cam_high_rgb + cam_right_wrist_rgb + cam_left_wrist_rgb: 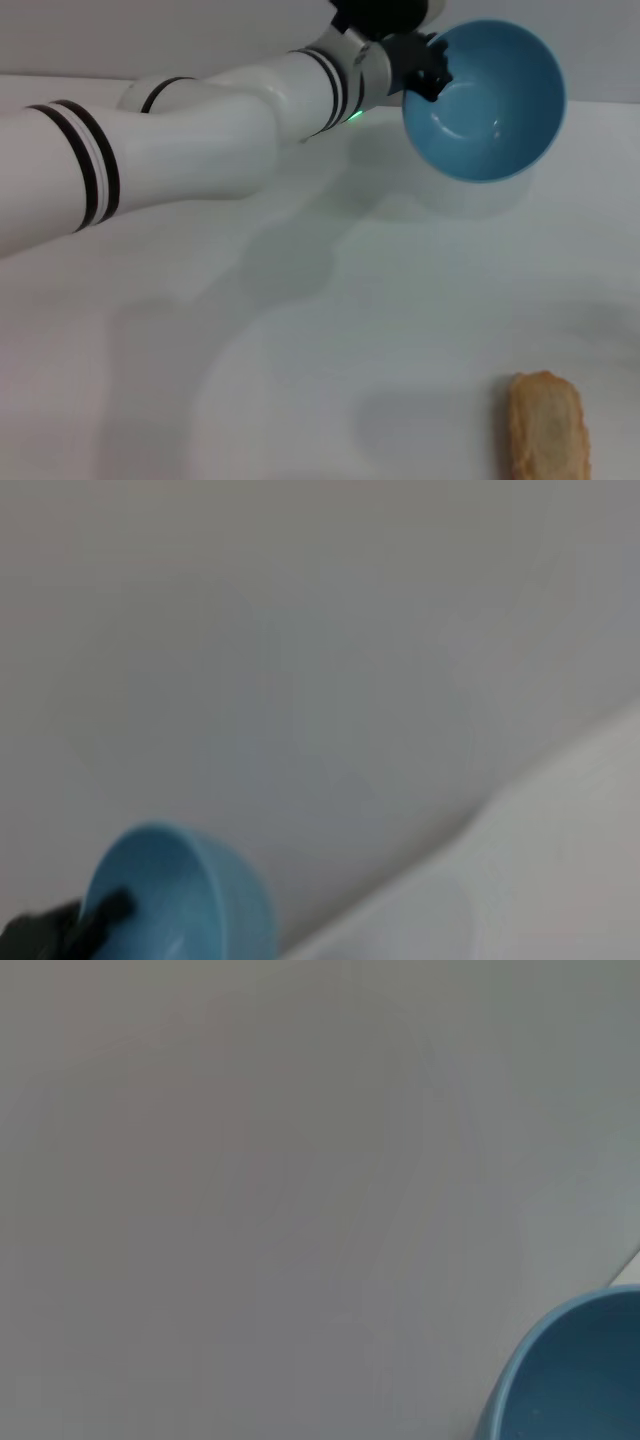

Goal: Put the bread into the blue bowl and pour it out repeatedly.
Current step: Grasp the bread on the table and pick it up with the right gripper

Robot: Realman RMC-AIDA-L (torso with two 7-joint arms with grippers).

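The blue bowl (485, 100) hangs tilted above the far right of the white table, its empty inside facing me. My left gripper (428, 68) is shut on its left rim. Part of the bowl (575, 1375) shows in the left wrist view. From the right wrist view I see the bowl (185, 890) from its side, with the left gripper's dark fingers (95, 920) on the rim. The bread (547, 425) lies flat on the table at the near right, tan side up, well below the bowl. My right gripper is out of view.
The white table (320, 330) stretches under everything, with a pale wall behind its far edge. My left arm (180, 130) reaches across the upper left of the head view.
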